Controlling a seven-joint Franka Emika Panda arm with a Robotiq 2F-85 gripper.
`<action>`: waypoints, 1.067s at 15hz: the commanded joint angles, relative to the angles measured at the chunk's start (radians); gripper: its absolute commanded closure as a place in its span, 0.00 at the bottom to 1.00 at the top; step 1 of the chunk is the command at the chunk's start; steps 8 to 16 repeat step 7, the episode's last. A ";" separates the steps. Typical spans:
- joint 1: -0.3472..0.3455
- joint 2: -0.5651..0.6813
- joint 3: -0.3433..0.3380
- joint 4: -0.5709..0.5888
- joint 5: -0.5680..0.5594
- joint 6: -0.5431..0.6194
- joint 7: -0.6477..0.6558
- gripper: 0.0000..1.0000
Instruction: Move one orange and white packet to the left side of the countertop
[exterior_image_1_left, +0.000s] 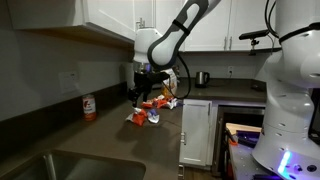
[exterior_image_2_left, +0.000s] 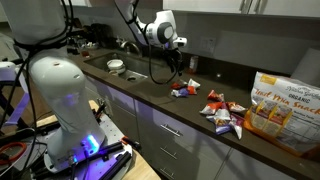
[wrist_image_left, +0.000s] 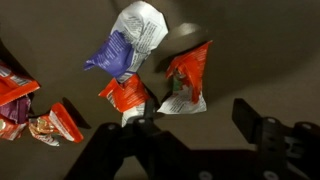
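Claw (wrist_image_left: 195, 135) is spread wide, its dark fingers (wrist_image_left: 262, 130) well apart and pinching nothing, and it hangs over a small cluster of packets. The long, dark, matte desk (exterior_image_1_left: 110, 140) carries everything, with a steel sink (exterior_image_1_left: 55, 165) set into it. A white arm (exterior_image_1_left: 165, 45) bends down from above. In an exterior view a big white and orange bag (exterior_image_2_left: 285, 105) stands at one end of the desk, beside a second heap of packets (exterior_image_2_left: 225, 115). An upright orange-red bottle (exterior_image_1_left: 89, 107) with a white label stands near the wall. The orange and white packet (wrist_image_left: 187, 80) lies flat on the desk just ahead of the claw. It is crinkly, orange across the top with a white patch at its lower end. Just beside it lie an orange packet (wrist_image_left: 125, 95) and a purple and white packet (wrist_image_left: 128, 40).
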 joint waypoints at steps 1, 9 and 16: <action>-0.004 -0.107 -0.002 -0.061 0.002 -0.070 -0.002 0.00; -0.020 -0.259 0.027 -0.116 0.160 -0.289 -0.149 0.00; -0.020 -0.259 0.027 -0.116 0.160 -0.289 -0.149 0.00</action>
